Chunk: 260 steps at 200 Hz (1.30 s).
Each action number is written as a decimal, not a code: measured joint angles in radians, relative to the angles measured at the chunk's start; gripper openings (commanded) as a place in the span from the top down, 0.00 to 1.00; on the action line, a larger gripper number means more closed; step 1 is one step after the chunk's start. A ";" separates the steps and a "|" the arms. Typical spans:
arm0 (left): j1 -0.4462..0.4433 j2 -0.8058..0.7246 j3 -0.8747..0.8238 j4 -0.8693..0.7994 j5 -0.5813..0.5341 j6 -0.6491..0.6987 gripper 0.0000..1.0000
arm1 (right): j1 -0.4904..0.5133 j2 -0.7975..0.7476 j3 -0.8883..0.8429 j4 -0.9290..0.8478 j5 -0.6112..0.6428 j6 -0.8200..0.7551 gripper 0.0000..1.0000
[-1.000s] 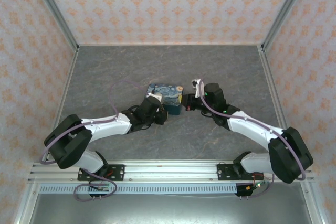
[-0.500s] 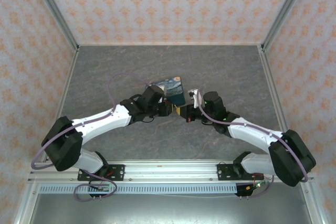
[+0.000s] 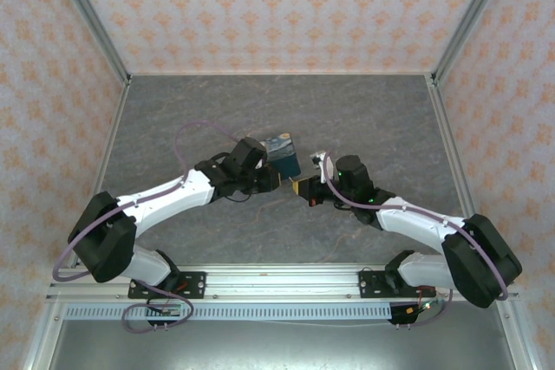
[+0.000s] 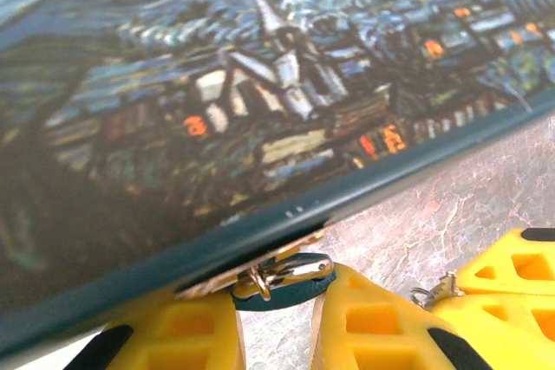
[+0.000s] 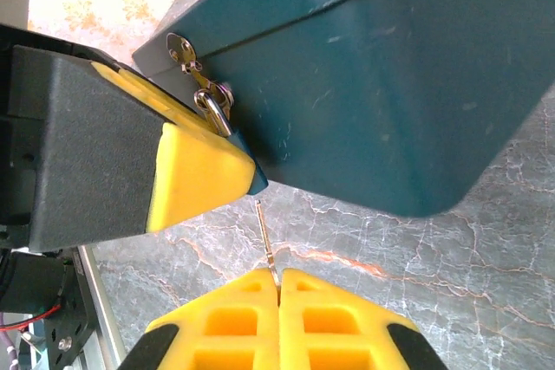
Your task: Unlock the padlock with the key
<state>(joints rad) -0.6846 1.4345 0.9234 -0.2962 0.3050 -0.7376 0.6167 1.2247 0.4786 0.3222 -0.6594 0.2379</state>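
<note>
Right gripper (image 5: 278, 290) is clamped on the key (image 5: 266, 233), with the tip just short of the padlock (image 5: 257, 181). Left gripper (image 4: 277, 322) is pinching that padlock, which hangs off the tilted painted box (image 4: 260, 84) near the middle of the table (image 3: 173, 119).

From high behind the arm bases, the top camera looks down across the whole bench (image 3: 173, 119). The left wrist camera sits close against the painted box (image 4: 260, 84), looking past the left hand (image 4: 276, 327). The right wrist camera looks the opposite way over the right hand (image 5: 279, 288) and key (image 5: 267, 240). Both close views share the padlock (image 4: 286, 279) and box edge.
</note>
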 measured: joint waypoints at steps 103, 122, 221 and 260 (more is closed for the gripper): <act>0.045 0.025 0.054 -0.073 0.092 -0.007 0.85 | 0.056 0.182 -0.003 0.088 -0.023 -0.014 1.00; 0.049 0.039 0.060 -0.084 0.109 -0.014 0.86 | 0.072 0.211 -0.003 0.121 -0.026 -0.014 1.00; 0.071 0.073 0.077 -0.109 0.137 -0.016 0.88 | 0.077 0.272 -0.004 0.243 -0.027 -0.014 1.00; 0.071 0.074 0.077 -0.109 0.138 -0.021 0.89 | 0.077 0.273 -0.003 0.256 -0.029 -0.014 1.00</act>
<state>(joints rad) -0.6140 1.5085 1.0000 -0.4057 0.4435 -0.7582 0.6933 1.4979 0.4751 0.5777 -0.6884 0.2237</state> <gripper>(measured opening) 0.170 0.045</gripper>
